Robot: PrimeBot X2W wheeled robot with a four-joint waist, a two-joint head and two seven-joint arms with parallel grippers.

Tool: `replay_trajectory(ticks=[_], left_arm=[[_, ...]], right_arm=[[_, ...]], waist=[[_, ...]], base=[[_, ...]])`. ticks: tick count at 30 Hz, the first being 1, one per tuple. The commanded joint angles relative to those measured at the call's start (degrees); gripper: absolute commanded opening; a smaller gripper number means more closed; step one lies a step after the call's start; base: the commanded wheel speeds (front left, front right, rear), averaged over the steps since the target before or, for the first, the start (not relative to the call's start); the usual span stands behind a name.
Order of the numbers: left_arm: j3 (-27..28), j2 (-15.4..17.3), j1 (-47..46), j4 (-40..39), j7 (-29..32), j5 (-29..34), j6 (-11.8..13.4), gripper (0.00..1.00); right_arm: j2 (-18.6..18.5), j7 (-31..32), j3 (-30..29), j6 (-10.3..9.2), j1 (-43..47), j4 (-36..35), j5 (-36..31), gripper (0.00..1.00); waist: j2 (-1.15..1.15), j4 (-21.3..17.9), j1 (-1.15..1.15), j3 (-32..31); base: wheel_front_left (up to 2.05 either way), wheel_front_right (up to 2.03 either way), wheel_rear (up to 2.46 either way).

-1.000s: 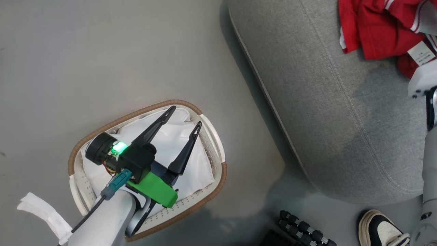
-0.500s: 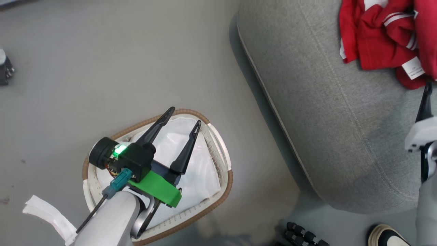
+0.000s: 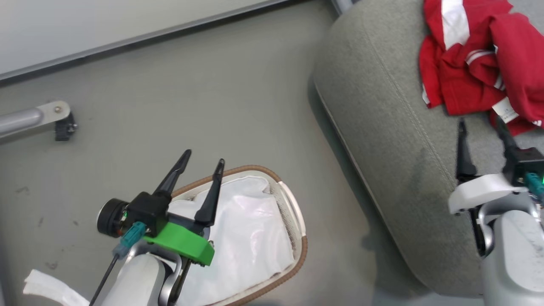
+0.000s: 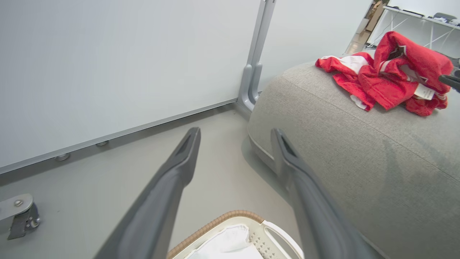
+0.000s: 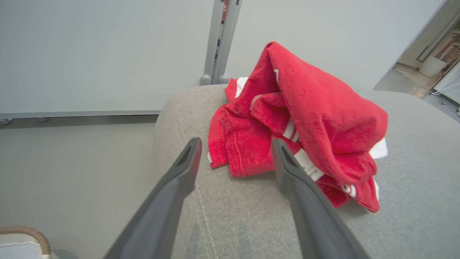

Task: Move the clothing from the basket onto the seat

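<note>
The right claw [image 3: 479, 122] is wide open and empty, just beside the clothing [image 3: 467, 89] on the seat [image 3: 382, 127]. The left claw [image 3: 204, 157] is wide open above the basket [image 3: 293, 204].

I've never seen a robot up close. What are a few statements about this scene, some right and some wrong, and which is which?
1. The red clothing lies on the grey seat. True.
2. A red garment shows inside the basket. False: what shows inside is its white cloth liner.
3. The right gripper is shut on the clothing. False: its fingers stand apart with nothing between them.
4. The left gripper is open and holds nothing. True.
5. The basket stands on the seat. False: it stands on the floor, beside the seat.
</note>
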Motion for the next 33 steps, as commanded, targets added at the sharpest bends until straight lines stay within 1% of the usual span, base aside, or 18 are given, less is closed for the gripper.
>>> replay_trajectory(ticks=[1, 9, 14, 20, 24, 26, 33], left_arm=[[1.3, -0.5, 1.4, 0.4, 0.0, 0.5, -0.2, 1.00], [10.9, -4.0, 5.2, 1.9, 0.0, 3.5, -0.2, 1.00], [16.3, -6.1, 6.8, 3.4, 0.0, 5.7, -0.2, 1.00], [20.2, -7.4, 8.7, 4.6, 0.0, 7.7, -0.2, 1.00], [21.9, -8.0, 10.1, 5.2, 0.0, 8.2, -0.2, 1.00], [23.0, -8.1, 10.7, 5.5, 0.0, 8.3, -0.2, 1.00], [24.2, -8.5, 13.3, 6.2, 0.0, 8.4, -0.2, 1.00]], right_arm=[[0.0, -0.3, 1.8, -0.08, 1.1, -0.5, 0.8, 1.00], [0.1, -0.3, 10.5, -0.08, 2.2, -1.0, 7.0, 1.00], [0.1, -0.3, 13.2, -0.08, 2.6, -0.7, 10.1, 1.00], [0.1, -0.3, 13.9, -0.08, 4.0, 0.5, 10.5, 1.00], [0.1, -0.3, 13.8, -0.08, 5.4, 1.1, 10.0, 1.00], [0.1, -0.3, 13.4, -0.08, 6.4, 1.6, 10.1, 1.00], [0.1, -0.3, 13.7, -0.08, 9.2, 2.9, 10.9, 1.00]], waist=[[0.00, 4.1, 0.00, -3.8], [0.00, 9.6, 0.00, -7.4], [0.00, 12.5, 0.00, -9.1], [0.00, 15.0, 0.00, -11.1], [0.00, 16.0, 0.00, -12.2], [0.00, 16.3, 0.00, -12.9], [0.00, 16.2, 0.00, -15.4]], base=[[0.00, 0.00, 0.00], [0.00, 0.00, 0.00], [0.00, 0.00, 0.00], [0.00, 0.00, 0.00], [0.00, 0.00, 0.00], [0.00, 0.00, 0.00], [0.00, 0.00, 0.00]])
